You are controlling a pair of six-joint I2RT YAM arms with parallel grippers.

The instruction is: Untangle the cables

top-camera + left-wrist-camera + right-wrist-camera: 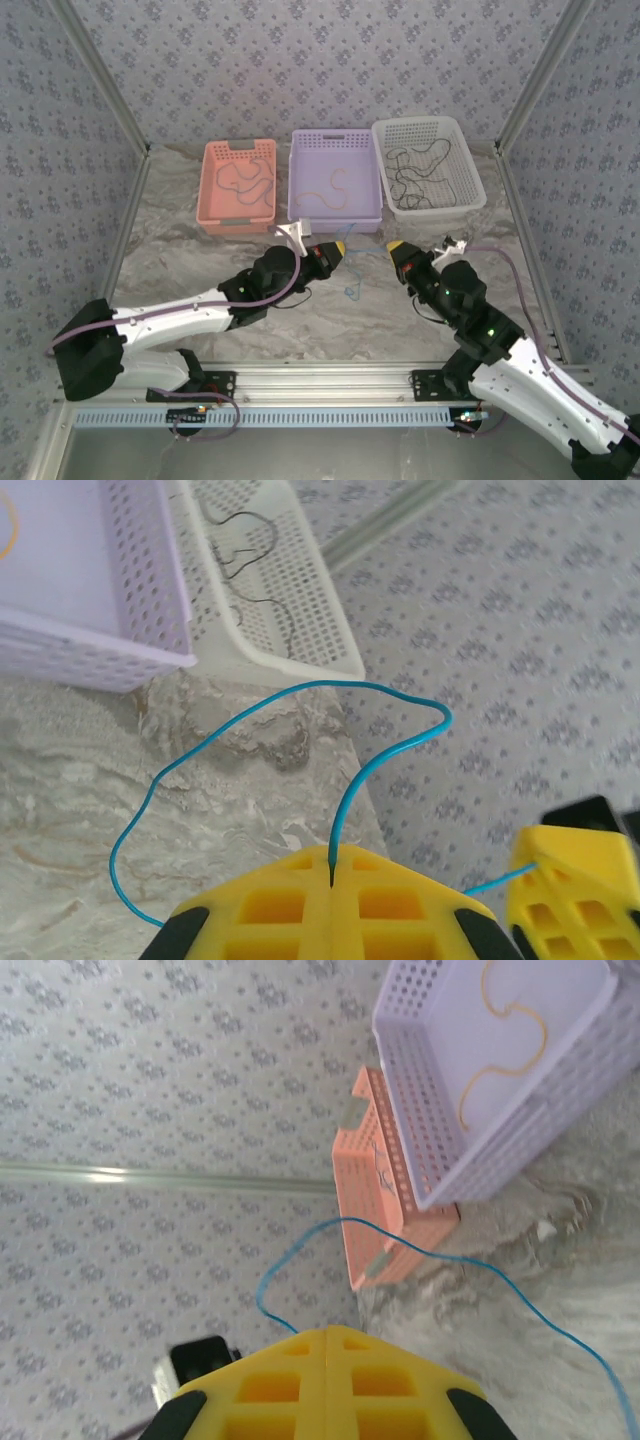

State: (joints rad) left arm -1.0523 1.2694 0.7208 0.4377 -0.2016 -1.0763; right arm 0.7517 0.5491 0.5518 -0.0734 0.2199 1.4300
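Observation:
A thin blue cable (351, 287) hangs slack between my two grippers above the marbled table. My left gripper (340, 246) is shut on it: in the left wrist view the blue cable (300, 687) comes out of the seam of the yellow fingertips (331, 854) and loops away. My right gripper (394, 245) is also shut. In its wrist view the blue cable (440, 1255) disappears under the left side of the closed tips (328, 1332). Other cables lie in the baskets: a dark one, a tan cable (505, 1035) and black ones.
Three baskets stand in a row at the back: orange (238, 222), purple (335, 222) and white (478, 185). Patterned walls close in the table on three sides. The right gripper's yellow fingers (570, 885) sit close to the left gripper.

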